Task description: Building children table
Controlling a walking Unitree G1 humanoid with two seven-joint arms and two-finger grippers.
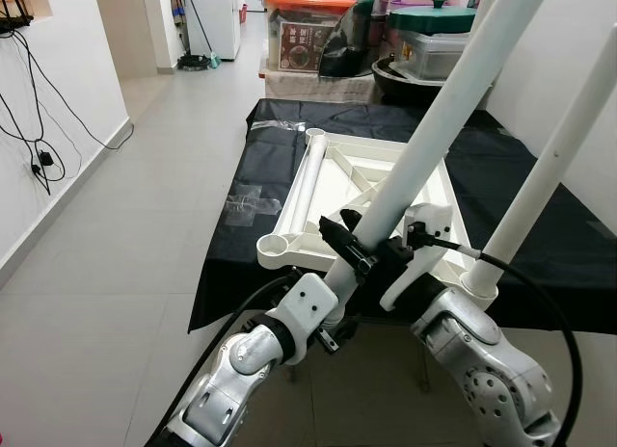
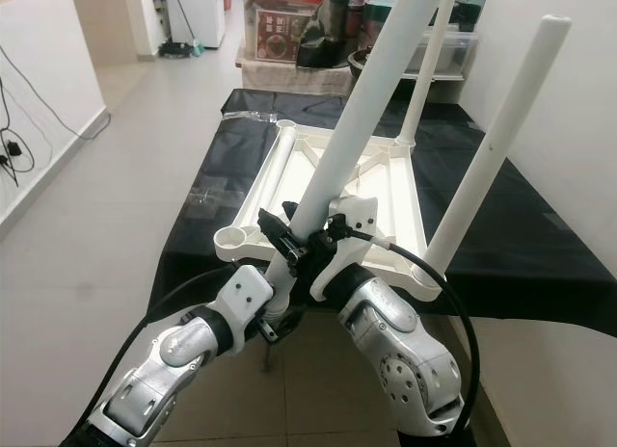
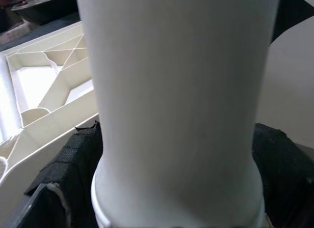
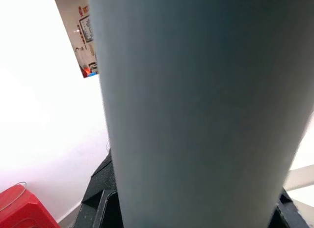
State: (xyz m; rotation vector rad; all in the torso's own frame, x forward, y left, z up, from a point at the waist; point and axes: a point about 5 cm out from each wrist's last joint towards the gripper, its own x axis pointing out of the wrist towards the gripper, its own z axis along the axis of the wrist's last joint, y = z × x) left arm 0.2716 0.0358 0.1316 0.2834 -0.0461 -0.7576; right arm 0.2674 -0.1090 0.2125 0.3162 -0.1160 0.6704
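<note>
Left tool (image 1: 359,257) pressed onto the lower end of a white leg (image 1: 434,129); right tool (image 1: 410,249) closed on the same leg from the other side, just above the left. Leg tilted, upper end leaning away to the right, lower end hovering in front of the near edge of the upturned white tabletop (image 1: 333,177). Tabletop resting underside up on a table covered by a black sheet (image 1: 540,225). A second leg (image 1: 554,158) already seated at the near right corner, a third at the far right corner.

Likely hollow plastic: light, stiff, smooth and prone to slipping or twisting between the pads. Long lever above the grip, so best held low, near the socket end, both sides opposed. Expected to need straightening before pressing in.
</note>
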